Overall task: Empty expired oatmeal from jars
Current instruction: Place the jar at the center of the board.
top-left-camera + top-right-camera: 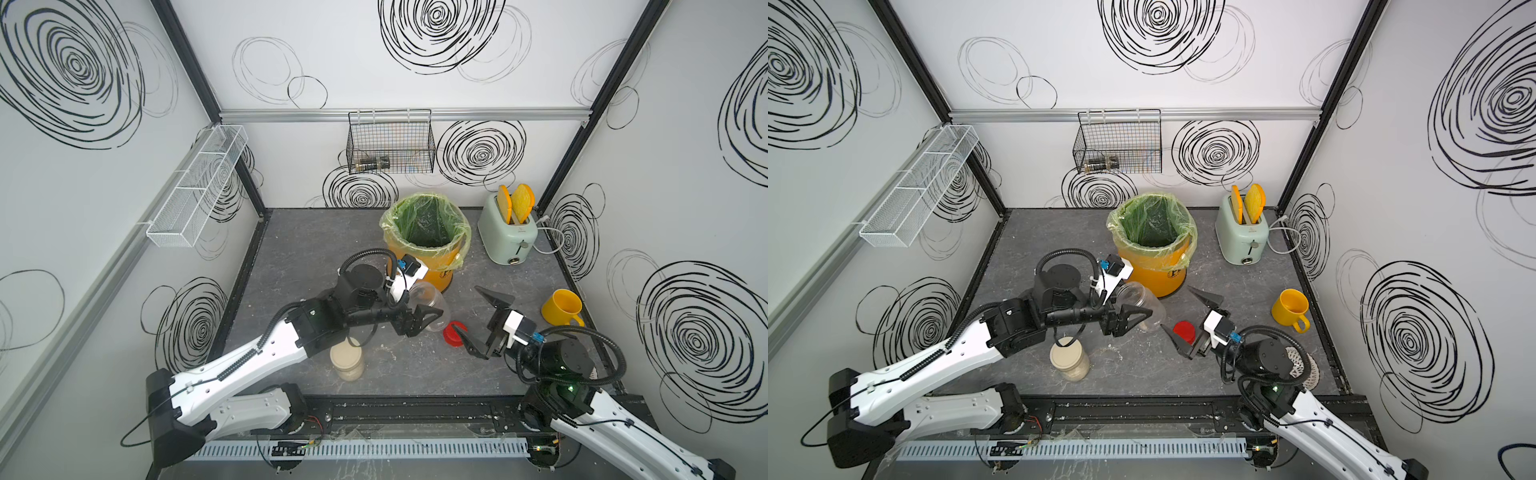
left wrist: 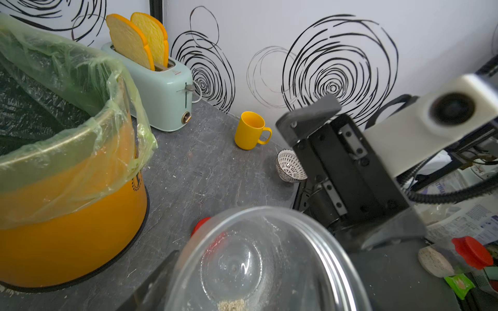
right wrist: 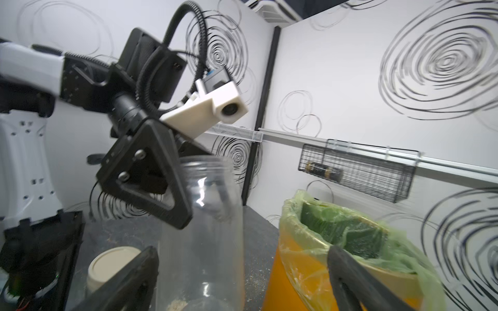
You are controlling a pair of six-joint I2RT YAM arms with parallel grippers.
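My left gripper is closed around the slim jar, which is uncapped and hangs near the front of the yellow bin, well above the table. My right gripper holds nothing, its jaws spread wide, high above the table where the red cap lies.

By my reckoning I am about halfway. The slim jar is nearly clear, with only a small heap of oatmeal in its bottom and dust on its walls. The wide jar stands near the front edge beside my left arm with its beige lid on, and pale grains show through its wall. It has yet to be opened and tipped into the bin.

As for writing, the bin carries a dark round emblem and the toaster a small mark below its slots; both are too small to read
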